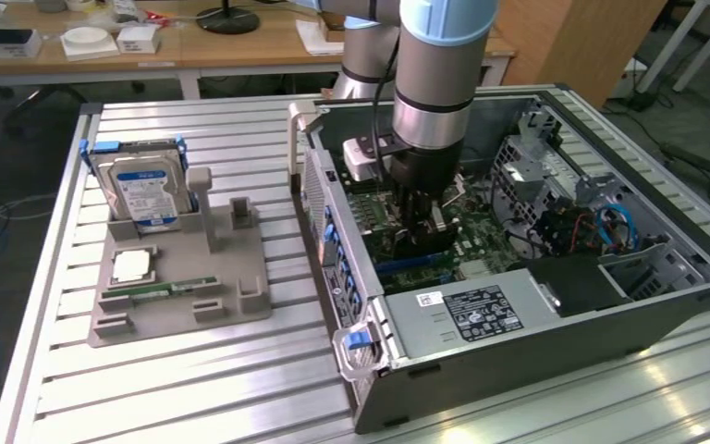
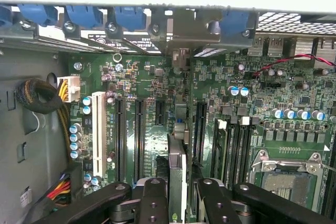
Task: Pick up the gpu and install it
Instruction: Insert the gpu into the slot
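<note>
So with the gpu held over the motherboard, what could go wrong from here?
The gpu, gripped edge-on between the fingers, hangs over several close parallel slots. It may seat in the wrong one or hit the board beside it. Its end could also catch on the blue clips.

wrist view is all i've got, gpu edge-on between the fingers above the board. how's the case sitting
observer: the case lies on its side on a slatted table, open side up, with the gripper holding the gpu down inside it.
operator: what's beside the case
observer: a gray tray at the exterior view's left of it, with a hard drive standing upright in it.
</note>
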Controlling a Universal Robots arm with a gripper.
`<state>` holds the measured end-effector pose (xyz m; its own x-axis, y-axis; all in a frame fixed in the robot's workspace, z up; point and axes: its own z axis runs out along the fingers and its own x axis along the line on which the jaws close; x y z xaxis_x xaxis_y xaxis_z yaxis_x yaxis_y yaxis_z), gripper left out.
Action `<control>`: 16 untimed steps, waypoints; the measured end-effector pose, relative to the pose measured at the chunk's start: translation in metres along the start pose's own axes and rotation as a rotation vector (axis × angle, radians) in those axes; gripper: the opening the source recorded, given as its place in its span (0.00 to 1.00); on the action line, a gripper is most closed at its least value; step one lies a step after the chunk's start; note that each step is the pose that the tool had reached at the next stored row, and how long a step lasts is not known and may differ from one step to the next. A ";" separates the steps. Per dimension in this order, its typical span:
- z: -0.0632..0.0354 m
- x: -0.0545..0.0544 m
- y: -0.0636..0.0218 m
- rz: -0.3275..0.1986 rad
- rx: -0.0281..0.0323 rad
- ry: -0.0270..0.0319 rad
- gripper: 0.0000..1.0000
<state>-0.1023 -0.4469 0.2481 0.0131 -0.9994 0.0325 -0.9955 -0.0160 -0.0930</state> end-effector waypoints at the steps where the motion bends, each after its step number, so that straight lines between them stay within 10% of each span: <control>1: 0.0000 0.000 -0.0002 0.000 0.0000 0.0000 0.26; 16: 0.0006 0.003 -0.0060 -0.001 0.0000 0.0000 0.26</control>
<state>-0.0963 -0.4499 0.2481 0.0138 -0.9994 0.0326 -0.9955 -0.0167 -0.0930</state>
